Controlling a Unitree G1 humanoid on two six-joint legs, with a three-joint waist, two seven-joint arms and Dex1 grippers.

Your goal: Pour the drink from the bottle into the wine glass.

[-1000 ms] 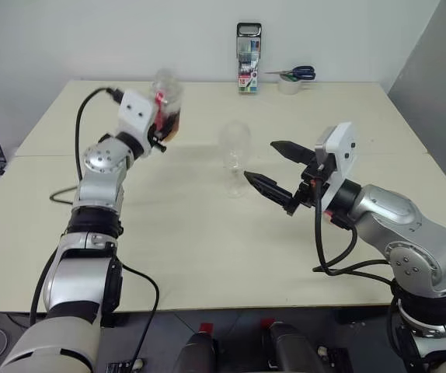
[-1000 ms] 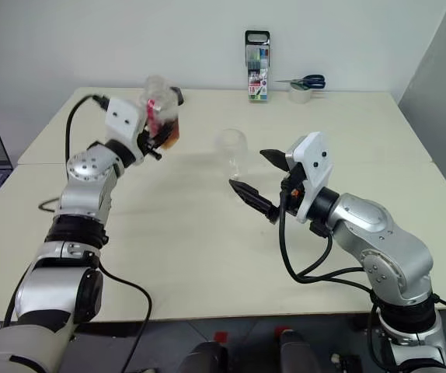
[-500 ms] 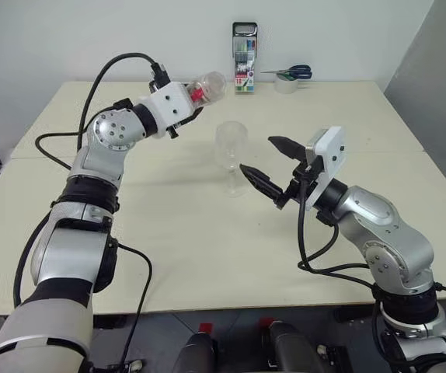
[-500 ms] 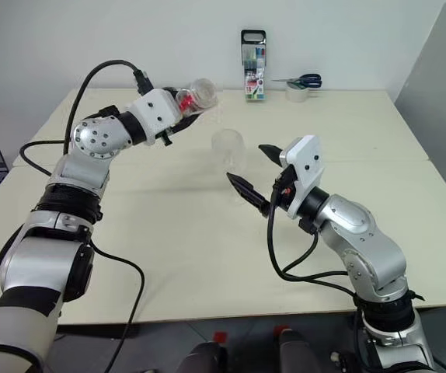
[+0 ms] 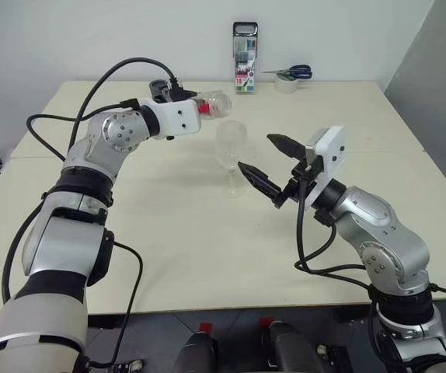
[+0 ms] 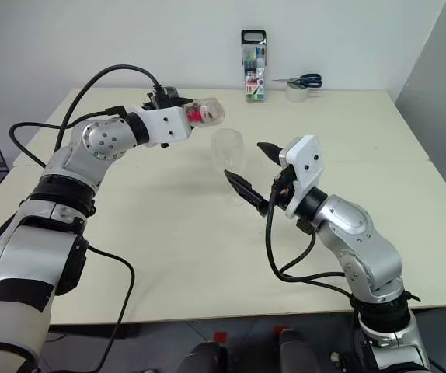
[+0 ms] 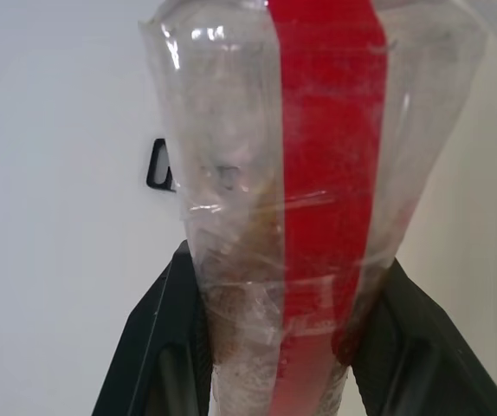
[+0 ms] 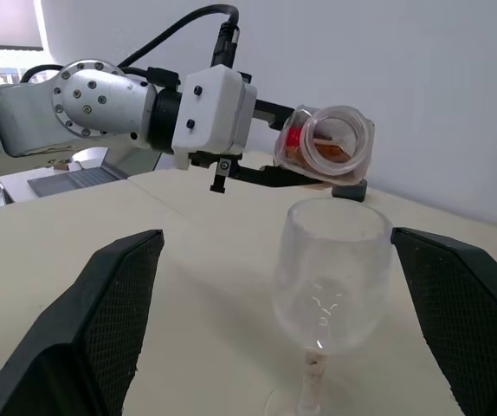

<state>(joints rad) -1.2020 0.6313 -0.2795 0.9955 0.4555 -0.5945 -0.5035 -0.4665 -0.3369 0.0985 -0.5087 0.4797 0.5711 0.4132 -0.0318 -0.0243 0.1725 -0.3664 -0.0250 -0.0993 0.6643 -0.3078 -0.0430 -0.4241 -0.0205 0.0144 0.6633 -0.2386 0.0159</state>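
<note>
The left gripper (image 5: 201,111) grasps the bottle (image 5: 214,105) tipped on its side above the glass (image 5: 231,146), while the right gripper (image 5: 266,161) stands released beside the glass.

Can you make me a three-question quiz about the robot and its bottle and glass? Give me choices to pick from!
1. Where is the bottle?
A. Standing on the table
B. Held up in the left end effector, beside the wine glass's rim
C. Lying under the wine glass

2. How many pairs of scissors are at the far edge of the table?
A. None
B. One
C. Three

3. What state is the wine glass in?
A. Upright, with no drink in it
B. Tipped on its side
C. Full to the brim

Answers:
1. B, the left end effector grips the bottle, tipped on its side, mouth toward the glass.
2. B, one blue-handled pair lies by the tape roll.
3. A, it stands on its foot and looks clear inside, between the fingers of the open right end effector.
</note>
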